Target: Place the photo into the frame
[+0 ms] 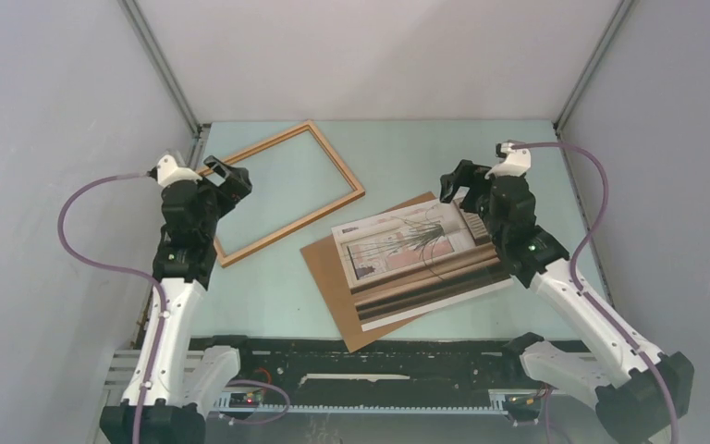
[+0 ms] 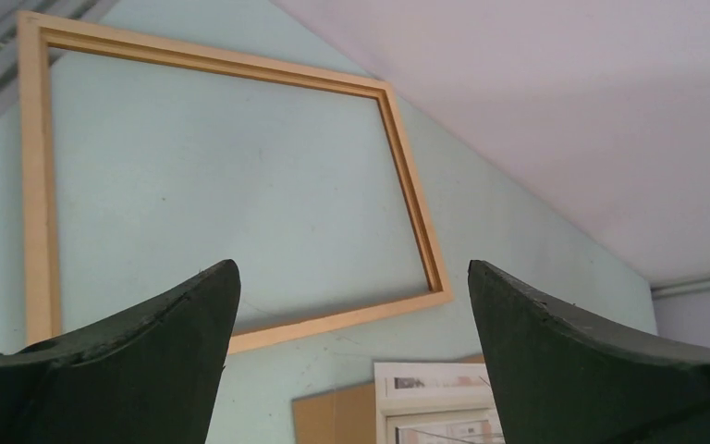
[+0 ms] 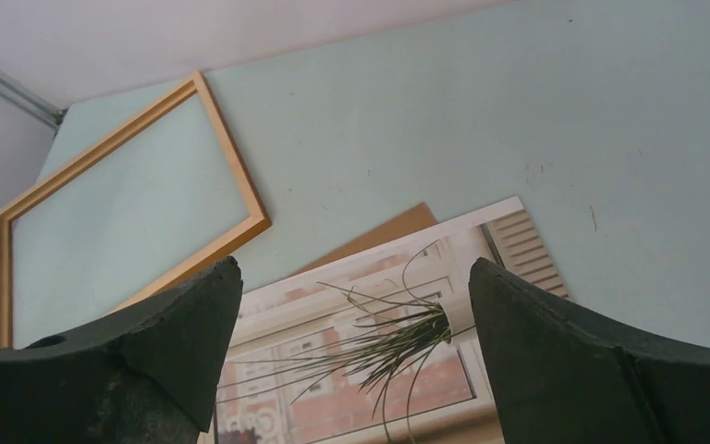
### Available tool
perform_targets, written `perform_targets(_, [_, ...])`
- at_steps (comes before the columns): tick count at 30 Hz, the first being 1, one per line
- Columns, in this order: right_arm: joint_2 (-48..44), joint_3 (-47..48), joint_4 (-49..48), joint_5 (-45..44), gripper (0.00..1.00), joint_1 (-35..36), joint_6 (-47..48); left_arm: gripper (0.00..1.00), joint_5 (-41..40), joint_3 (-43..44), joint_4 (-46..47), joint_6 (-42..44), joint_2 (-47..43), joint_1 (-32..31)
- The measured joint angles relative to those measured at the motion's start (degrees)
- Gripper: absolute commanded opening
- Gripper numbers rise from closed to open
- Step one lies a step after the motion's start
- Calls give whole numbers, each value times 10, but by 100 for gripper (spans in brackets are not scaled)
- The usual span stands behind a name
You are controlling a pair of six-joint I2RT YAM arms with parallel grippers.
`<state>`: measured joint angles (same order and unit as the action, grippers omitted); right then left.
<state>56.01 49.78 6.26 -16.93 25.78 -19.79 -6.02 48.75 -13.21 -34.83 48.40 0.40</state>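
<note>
The photo [image 1: 416, 254], a print with spindly plant lines and dark stripes along its near side, lies on the brown backing board right of centre. It also shows in the right wrist view [image 3: 379, 342] and at the bottom of the left wrist view [image 2: 434, 402]. The frame [image 1: 333, 211], thin light-brown wood, lies flat on the table at the back left, also in the left wrist view [image 2: 416, 213] and the right wrist view [image 3: 231, 180]. My left gripper [image 1: 226, 178] is open and empty above the frame's left corner. My right gripper [image 1: 458, 185] is open and empty above the photo's far right end.
The brown backing board [image 1: 333, 282] lies under the photo, sticking out at its left and near sides. Grey enclosure walls [image 1: 55, 139] stand left, right and at the back. The arms' base rail [image 1: 370, 370] runs along the near edge.
</note>
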Motion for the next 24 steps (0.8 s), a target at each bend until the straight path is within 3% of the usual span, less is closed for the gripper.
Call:
perform_targets(10, [50, 7, -40, -17, 100, -14, -16, 100, 10, 24, 8, -7, 37, 56])
perform_targets(18, [89, 24, -56, -10, 100, -46, -43, 100, 155, 38, 54, -41, 141, 83])
perform_targets(24, [152, 43, -57, 55, 100, -93, -72, 100, 231, 57, 56, -67, 254, 28])
